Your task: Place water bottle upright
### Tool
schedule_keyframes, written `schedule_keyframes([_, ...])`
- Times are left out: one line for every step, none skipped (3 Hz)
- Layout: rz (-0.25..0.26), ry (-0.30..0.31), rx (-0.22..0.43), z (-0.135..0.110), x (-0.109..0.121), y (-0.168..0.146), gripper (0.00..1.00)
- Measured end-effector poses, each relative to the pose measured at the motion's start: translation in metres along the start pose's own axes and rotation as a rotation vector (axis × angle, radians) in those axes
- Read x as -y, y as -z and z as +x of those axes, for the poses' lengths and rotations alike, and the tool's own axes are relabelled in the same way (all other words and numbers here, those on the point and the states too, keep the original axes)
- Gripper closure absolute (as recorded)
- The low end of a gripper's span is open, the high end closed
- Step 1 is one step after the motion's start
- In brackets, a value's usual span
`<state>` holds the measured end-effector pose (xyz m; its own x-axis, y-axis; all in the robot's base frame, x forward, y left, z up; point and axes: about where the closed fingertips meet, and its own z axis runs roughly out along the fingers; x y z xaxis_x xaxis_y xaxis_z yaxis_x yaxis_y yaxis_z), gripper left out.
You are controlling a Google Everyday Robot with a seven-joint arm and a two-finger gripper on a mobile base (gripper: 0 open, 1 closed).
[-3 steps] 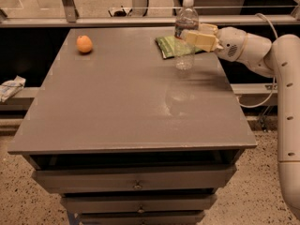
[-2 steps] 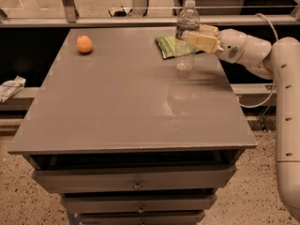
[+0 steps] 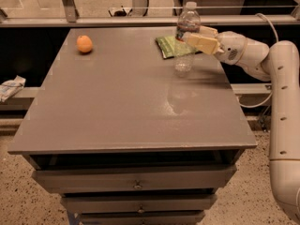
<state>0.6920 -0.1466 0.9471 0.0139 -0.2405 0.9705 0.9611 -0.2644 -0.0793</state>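
- The gripper, upper right, pinches the water bottle around its middle;
- the bottle is upright over the table, placed as it was a second ago;
- the orange, upper left, is unmoved.

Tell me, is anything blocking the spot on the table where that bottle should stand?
Nothing visible does. The pincer holds the water bottle upright at the table's far right side; the green packet lies just behind it, not under it.

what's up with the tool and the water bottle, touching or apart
Touching. The camera view shows the tool, over the far right of the table, shut around the middle of the upright water bottle with no gap.
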Motion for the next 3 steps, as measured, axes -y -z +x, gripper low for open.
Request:
schedule_keyframes([0.016,0.001,-0.016,-0.0017,-0.0007,0.0020,1.00])
schedule_keyframes([0.026,0.008,-0.020,-0.0057,-0.0011,0.0044,1.00])
schedule_keyframes([0.023,0.018,-0.017,-0.0109,-0.0033,0.0088,1.00])
